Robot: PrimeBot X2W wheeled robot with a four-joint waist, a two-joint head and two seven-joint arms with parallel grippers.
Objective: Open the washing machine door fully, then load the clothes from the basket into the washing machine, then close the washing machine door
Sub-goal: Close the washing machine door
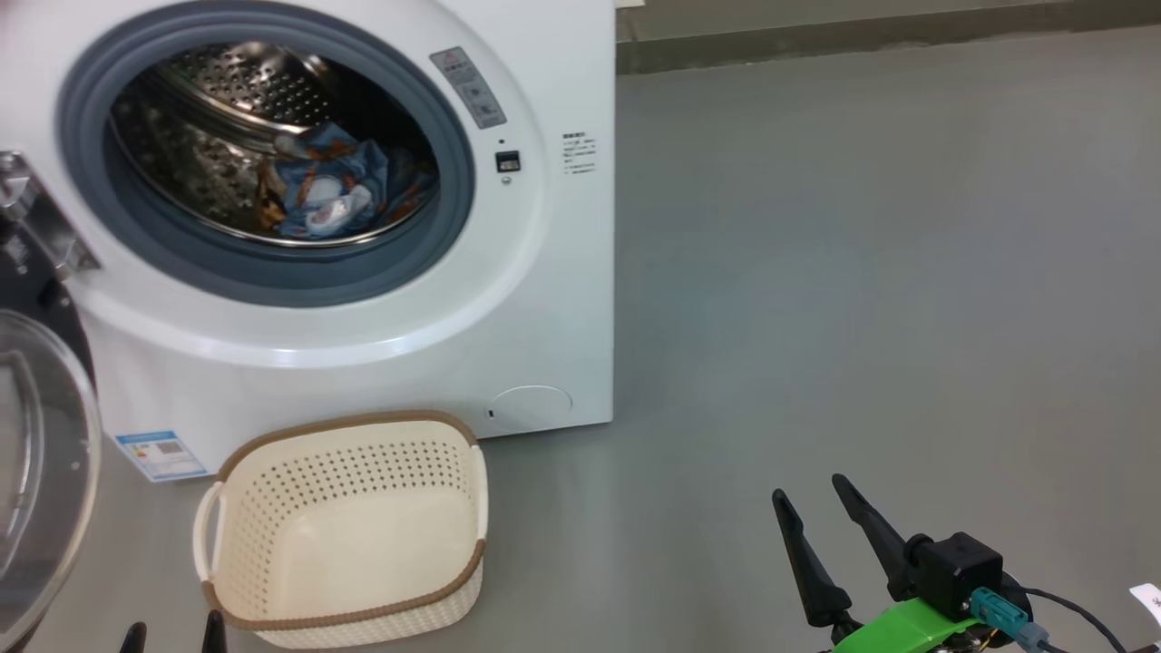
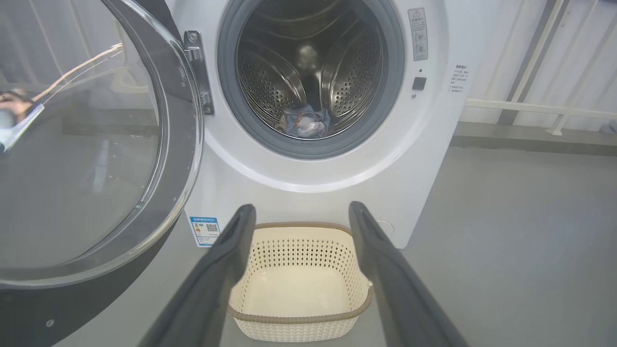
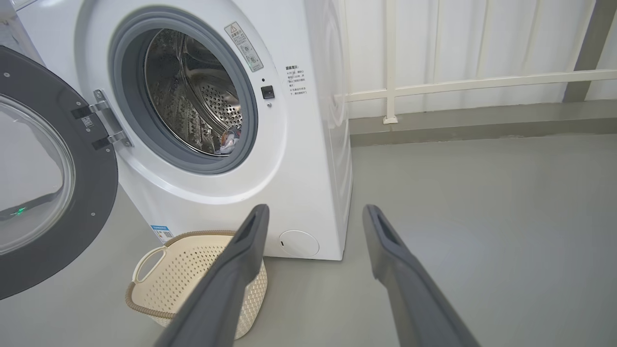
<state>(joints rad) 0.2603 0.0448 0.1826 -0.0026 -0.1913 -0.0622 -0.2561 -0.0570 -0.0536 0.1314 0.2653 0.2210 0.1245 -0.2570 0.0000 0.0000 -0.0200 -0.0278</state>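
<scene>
The washing machine (image 1: 544, 299) stands with its door (image 2: 96, 159) swung wide to the left on its hinge. Light blue printed clothes (image 1: 331, 186) lie at the bottom of the steel drum, and they show as a small heap (image 2: 304, 123) in the left wrist view. On the floor in front sits the cream basket (image 1: 349, 526), with nothing inside it. My left gripper (image 2: 301, 214) is open, its fingers framing the basket from the near side and above. At the lower right of the head view, over bare floor, my right gripper (image 1: 812, 494) is open and holds nothing.
Grey floor (image 1: 862, 272) stretches to the right of the machine. A white panelled wall with a low rail (image 3: 482, 82) runs behind it. The open door (image 1: 36, 472) juts out at the left, close to the basket's left handle.
</scene>
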